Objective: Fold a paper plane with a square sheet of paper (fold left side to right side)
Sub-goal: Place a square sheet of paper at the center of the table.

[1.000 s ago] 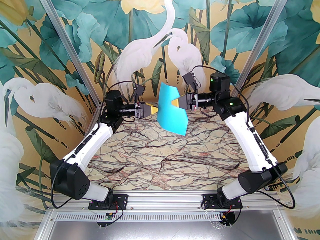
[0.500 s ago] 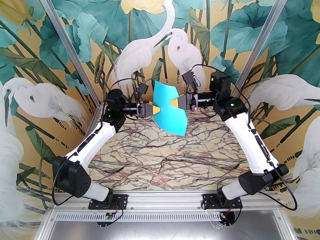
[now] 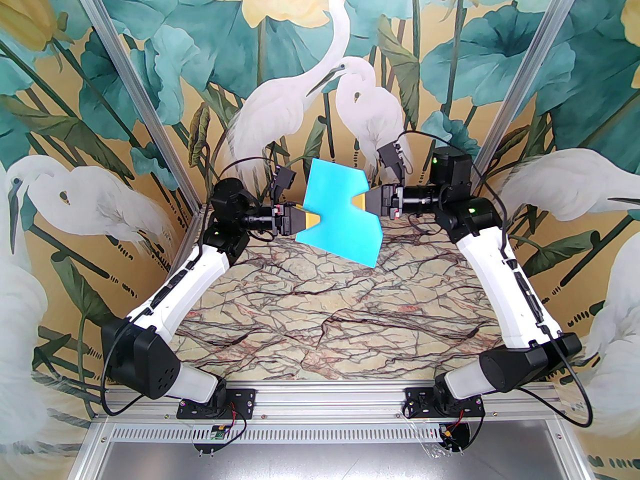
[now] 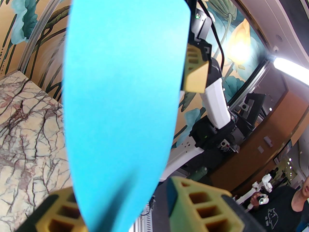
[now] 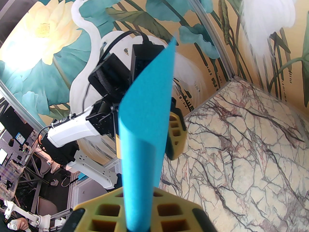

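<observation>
The square sheet of paper [image 3: 340, 218] is turquoise-blue and hangs upright in the air over the far middle of the table, almost flat. My right gripper [image 3: 358, 202] is shut on its right edge, and the right wrist view shows the sheet [image 5: 144, 129] pinched at the right gripper [image 5: 137, 202]. My left gripper [image 3: 314, 219] reaches its left edge. In the left wrist view the sheet [image 4: 120, 93] runs between the left gripper's [image 4: 125, 197] yellow fingers, which stand apart, with a gap beside the right finger [image 4: 205, 206]. The paper plane is out of view.
The marble table top [image 3: 320, 308] lies below the sheet. Painted walls with metal frame posts [image 3: 150, 118] close in the back and sides. Both arms stretch toward the far middle, and their bases sit on the rail [image 3: 330, 398] at the near edge.
The left gripper moved right onto the sheet's left edge and its jaws narrowed. The right arm shifted slightly right, and the bowed sheet flattened out and turned to face the top camera.
</observation>
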### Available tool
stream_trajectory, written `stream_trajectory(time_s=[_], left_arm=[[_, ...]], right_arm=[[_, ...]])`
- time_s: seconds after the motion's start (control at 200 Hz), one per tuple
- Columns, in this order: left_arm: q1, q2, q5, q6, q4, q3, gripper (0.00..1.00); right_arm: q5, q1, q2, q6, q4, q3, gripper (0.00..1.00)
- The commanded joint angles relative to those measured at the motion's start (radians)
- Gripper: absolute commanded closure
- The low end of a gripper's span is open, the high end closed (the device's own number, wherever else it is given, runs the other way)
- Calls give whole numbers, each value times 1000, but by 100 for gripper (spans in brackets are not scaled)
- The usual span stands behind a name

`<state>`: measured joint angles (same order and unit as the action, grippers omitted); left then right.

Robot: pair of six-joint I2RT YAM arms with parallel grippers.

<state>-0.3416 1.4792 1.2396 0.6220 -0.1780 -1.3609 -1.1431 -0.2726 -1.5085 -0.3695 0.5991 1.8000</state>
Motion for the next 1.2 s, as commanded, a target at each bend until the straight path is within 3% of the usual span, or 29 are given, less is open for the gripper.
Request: stream_trajectory(time_s=[0.0,0.135,0.255,0.475,0.615,0.81,1.01,1.195], left_arm=[[-7,-30,-16,-53,72,8,73],[-7,-33,-43,-99,138,17,90],[-7,-32,-95,-144,235,31,100],[-7,-19,-241,-106,258,205,100],[-11,30,-304,-15,164,377,100],[-20,144,-417,-6,120,535,100],[-20,233,-538,-55,173,580,100],[-19,262,-570,-64,221,572,100]], right_arm=[[31,10,19,11,7,-18,83],[55,16,19,16,19,-34,80],[143,31,20,31,64,-59,65],[466,59,39,25,121,-201,32],[594,61,50,-18,82,-339,22],[621,58,43,-49,14,-519,24],[615,9,-30,-134,-113,-651,42],[615,-78,-170,-214,-248,-687,59]])
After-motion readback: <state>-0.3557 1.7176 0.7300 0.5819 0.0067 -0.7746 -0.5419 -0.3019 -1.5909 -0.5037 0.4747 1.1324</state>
